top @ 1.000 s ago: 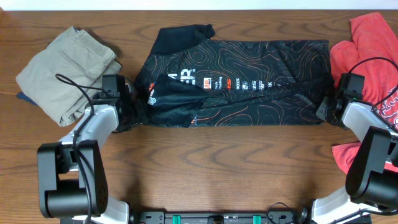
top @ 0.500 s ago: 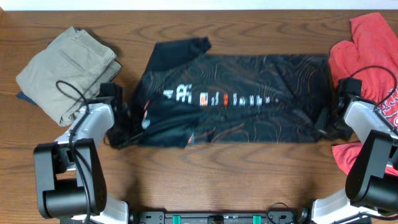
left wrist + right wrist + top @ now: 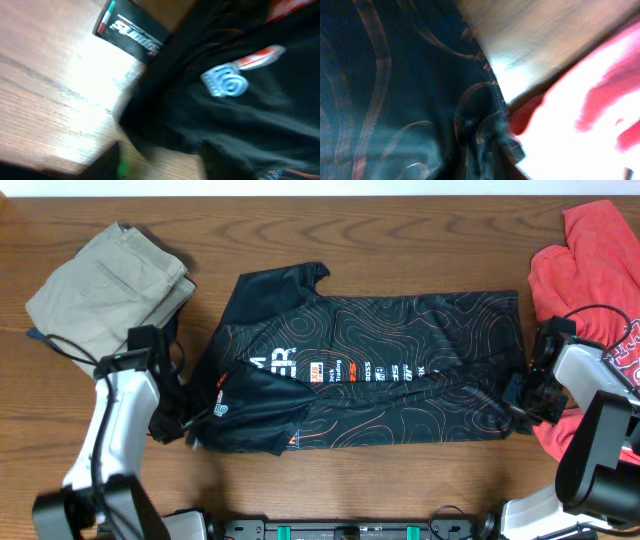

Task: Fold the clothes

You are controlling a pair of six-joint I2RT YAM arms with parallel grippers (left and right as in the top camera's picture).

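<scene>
On a wooden table (image 3: 400, 470), the left gripper (image 3: 187, 427) sits at the near-left corner of the black sports jersey (image 3: 400, 370) and the right gripper (image 3: 515, 395) at its right edge. Blur hides whether the right one grips. The jersey lies spread at the centre. Khaki trousers (image 3: 100, 295) lie far left and a red garment (image 3: 590, 260) far right.

The black jersey (image 3: 380, 375) with thin orange contour lines and a row of sponsor logos lay spread lengthwise across the table (image 3: 400, 480), partly folded.

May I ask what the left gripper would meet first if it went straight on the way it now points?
The black jersey: the left gripper points into its near left corner, with the fabric a little way below it.
</scene>
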